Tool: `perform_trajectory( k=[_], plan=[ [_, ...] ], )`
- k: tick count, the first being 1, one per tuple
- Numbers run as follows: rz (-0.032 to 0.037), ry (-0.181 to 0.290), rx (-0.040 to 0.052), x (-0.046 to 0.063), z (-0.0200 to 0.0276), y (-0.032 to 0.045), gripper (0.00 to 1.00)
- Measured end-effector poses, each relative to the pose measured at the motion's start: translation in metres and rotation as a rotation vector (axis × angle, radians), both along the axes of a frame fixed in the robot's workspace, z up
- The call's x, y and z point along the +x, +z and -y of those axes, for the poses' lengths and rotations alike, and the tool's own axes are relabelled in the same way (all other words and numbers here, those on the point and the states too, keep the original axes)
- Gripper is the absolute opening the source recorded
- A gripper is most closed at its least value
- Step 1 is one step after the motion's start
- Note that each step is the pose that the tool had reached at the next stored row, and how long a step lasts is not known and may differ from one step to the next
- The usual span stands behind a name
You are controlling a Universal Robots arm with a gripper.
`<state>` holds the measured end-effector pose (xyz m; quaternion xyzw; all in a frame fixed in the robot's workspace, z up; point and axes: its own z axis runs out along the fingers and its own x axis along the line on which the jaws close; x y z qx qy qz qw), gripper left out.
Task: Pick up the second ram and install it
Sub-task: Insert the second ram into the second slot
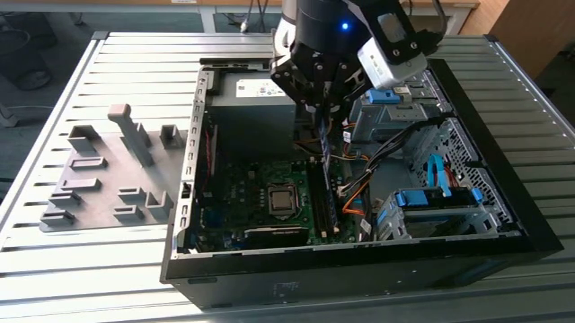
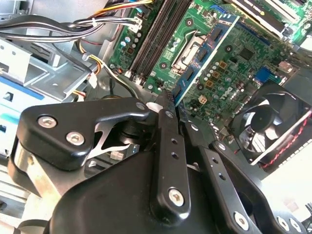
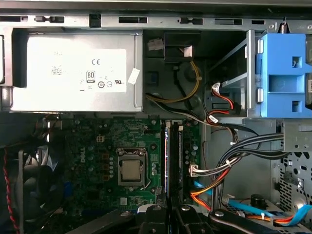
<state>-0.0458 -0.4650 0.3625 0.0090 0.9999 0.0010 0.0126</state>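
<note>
Second ram [image 2: 204,56] gripped above motherboard [image 1: 269,195], cables [image 1: 364,182] beside, case fan [image 2: 265,124] near

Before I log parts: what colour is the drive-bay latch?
Blue latch, best in the first wrist view.

Holder blocks [image 1: 112,175] lie at the exterior view's left of the computer case [image 1: 359,269].
</note>
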Motion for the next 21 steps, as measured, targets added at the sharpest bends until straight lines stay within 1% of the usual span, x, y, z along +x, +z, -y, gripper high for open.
perform_trajectory(
  k=[1, 3, 4, 5, 7, 12, 16, 21],
  plan=[
    [-0.0035, 0.000, 0.0000, 0.001, 0.0001, -0.0012, 0.14],
    [-0.0167, 0.000, -0.0001, 0.004, 0.0003, -0.0023, 0.14],
    [-0.0223, 0.000, 0.0000, 0.005, 0.0003, -0.0036, 0.14],
    [-0.0259, 0.000, -0.0001, 0.006, 0.0004, -0.0052, 0.14],
    [-0.0270, 0.000, 0.0000, 0.007, 0.0004, -0.0089, 0.14],
    [-0.0272, 0.000, -0.0001, 0.007, 0.0005, -0.0180, 0.14],
    [-0.0272, 0.000, -0.0001, 0.009, 0.0024, -0.0252, 0.14],
    [-0.0283, 0.009, -0.0002, 0.009, 0.0032, -0.0343, 0.14]
  ],
)
